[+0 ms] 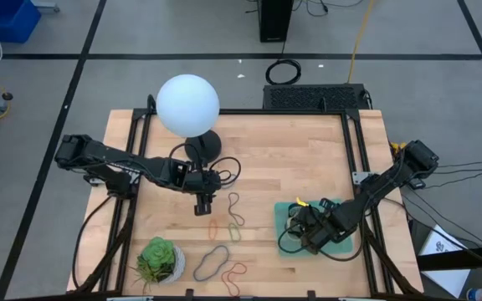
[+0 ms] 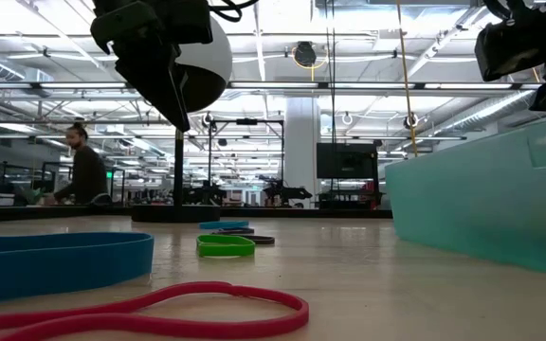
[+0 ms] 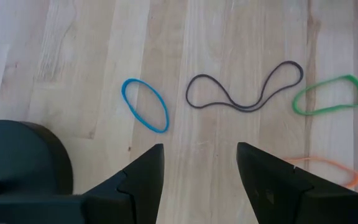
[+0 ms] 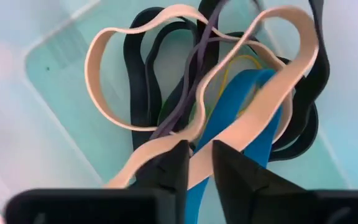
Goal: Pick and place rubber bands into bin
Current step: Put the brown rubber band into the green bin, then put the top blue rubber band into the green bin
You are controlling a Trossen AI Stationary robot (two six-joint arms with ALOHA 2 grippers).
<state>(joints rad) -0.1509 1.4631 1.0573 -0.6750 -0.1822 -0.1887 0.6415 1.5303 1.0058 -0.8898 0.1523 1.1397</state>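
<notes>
Rubber bands lie in two groups: loose ones on the bare wood near the desk's front edge, and a tangled heap inside the bin (image 1: 284,219) at the front right. The bin is a shallow rectangular tray of translucent mint-green plastic with a low rim and smooth walls; no writing can be read on it. In the heap are flat, wide bands: a tan band (image 4: 166,81) looping over black bands (image 4: 143,68) and a broad blue band (image 4: 241,118), with a thin yellow one just showing. The right gripper (image 4: 197,155) hangs right over this heap, its fingers nearly together with only a narrow gap, and nothing is seen pinched between them. The left gripper (image 3: 199,165) hovers above the middle of the desk with fingers about half open and nothing held. Ahead of it on the pale, grained planks lie a thin blue oval (image 3: 144,104), a dark figure-eight band (image 3: 244,93), a green oval (image 3: 328,94) and an orange band (image 3: 328,168). A white globe lamp (image 1: 188,104) stands toward the back, and a green succulent (image 1: 159,257) in a white pot sits at the front left corner.
</notes>
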